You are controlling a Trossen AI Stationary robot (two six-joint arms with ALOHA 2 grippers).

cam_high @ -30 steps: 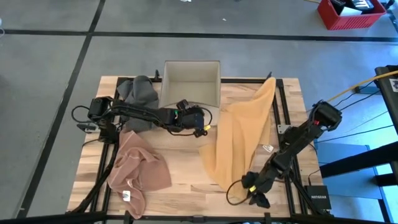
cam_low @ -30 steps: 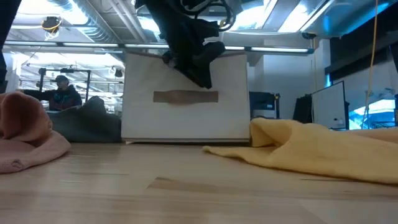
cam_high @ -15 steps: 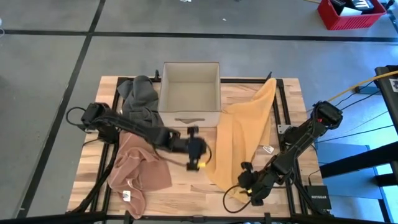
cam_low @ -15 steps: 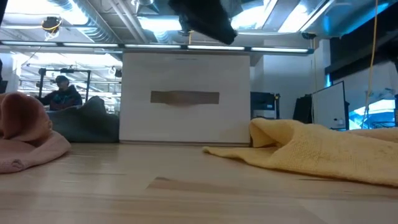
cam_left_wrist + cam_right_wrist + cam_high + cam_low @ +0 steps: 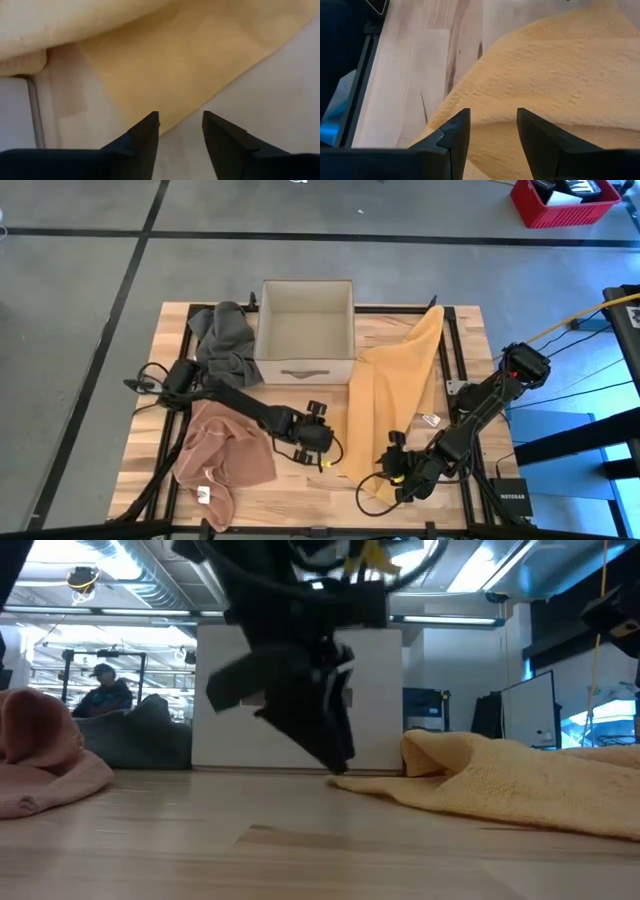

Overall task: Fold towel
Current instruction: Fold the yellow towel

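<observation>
On the left side of the table (image 5: 300, 480) nothing has moved: the pink towel (image 5: 222, 448) lies bunched near the front-left corner and the grey towel (image 5: 224, 332) sits crumpled behind it, beside the white box (image 5: 306, 328). What has changed is the left arm: a second ago its gripper was up by the front of the box, and it has since swung forward and down, so the left gripper (image 5: 314, 438) now hangs low over bare wood just beside the near-left edge of the yellow towel (image 5: 390, 395). Its fingers (image 5: 145, 135) stand apart with nothing between them, pointing at that edge, and they have widened during the move. I read this as the approach to a first grasp, with folding itself not yet begun. The yellow towel lies spread in a long, loosely rumpled strip from the back-right of the table, next to the box, down to the front, unfolded. To the right, the right gripper (image 5: 398, 472) has crept slightly inward along the front and now sits at the towel's near corner; its fingers (image 5: 454, 136) are parted and empty, poised just over the cloth.
</observation>
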